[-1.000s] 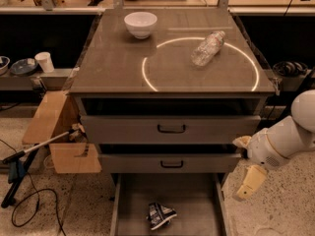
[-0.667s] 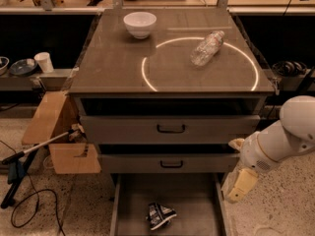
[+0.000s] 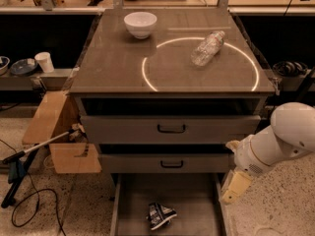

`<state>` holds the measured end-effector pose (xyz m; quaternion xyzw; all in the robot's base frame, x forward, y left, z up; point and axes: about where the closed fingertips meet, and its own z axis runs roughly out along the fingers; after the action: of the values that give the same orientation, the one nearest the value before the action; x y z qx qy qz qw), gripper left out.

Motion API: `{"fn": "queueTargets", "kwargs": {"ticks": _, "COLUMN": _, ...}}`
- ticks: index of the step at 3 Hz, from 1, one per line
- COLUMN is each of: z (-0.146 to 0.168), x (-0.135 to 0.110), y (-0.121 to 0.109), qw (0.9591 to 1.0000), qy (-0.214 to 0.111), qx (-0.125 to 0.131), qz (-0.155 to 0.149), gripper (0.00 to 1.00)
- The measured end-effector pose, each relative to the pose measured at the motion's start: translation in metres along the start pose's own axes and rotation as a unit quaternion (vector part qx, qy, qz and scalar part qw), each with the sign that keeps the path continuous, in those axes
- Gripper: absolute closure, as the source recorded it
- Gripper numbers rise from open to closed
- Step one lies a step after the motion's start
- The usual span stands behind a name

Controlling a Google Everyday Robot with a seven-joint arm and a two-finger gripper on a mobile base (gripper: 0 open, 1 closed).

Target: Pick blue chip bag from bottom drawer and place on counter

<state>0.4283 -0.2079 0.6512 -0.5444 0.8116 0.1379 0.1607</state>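
- At far left, beside the cabinet, one cardboard box (image 3: pixel 51 127) and one white cup (image 3: pixel 45 61) are being shown, well apart from the work.
- On the counter (image 3: pixel 113 68), one white bowl (image 3: pixel 140 23) is sitting at the back left. One clear bottle (image 3: pixel 207 47) is lying on its side across the line of one glowing circle (image 3: pixel 143 70).
- Below, three drawers are being counted: the top drawer (image 3: pixel 123 128) and the middle drawer (image 3: pixel 128 163), each carrying one black handle, and the bottom drawer (image 3: pixel 197 200), pulled open.
- One blue chip bag (image 3: pixel 160 215) is lying crumpled on the bottom drawer's floor, near the middle, touched by nothing.
- At right, one gripper (image 3: pixel 235 187) is being held just outside the bottom drawer's right wall, apart from the bag. It is fully opened; no bag is being held by it.
- The reach is judged best made with the gripper being carried leftward over the wall, centred above the bag, then lowered straight, the middle drawer's front being kept clear.
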Motion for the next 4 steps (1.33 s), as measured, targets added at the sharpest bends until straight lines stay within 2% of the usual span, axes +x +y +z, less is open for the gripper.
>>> {"fn": "queueTargets", "kwargs": {"ticks": 1, "z": 0.009, "x": 0.001, "y": 0.000, "qw": 0.9999, "qy": -0.006, "qx": 0.009, "qz": -0.001, "gripper": 0.00}}
{"fn": "queueTargets", "kwargs": {"ticks": 3, "z": 0.062, "x": -0.020, "y": -0.014, "qw": 0.9991, "qy": -0.035, "qx": 0.014, "qz": -0.020, "gripper": 0.00}}
{"fn": "queueTargets", "kwargs": {"ticks": 4, "z": 0.088, "x": -0.027, "y": -0.021, "qw": 0.9991, "qy": -0.033, "qx": 0.007, "qz": -0.026, "gripper": 0.00}}
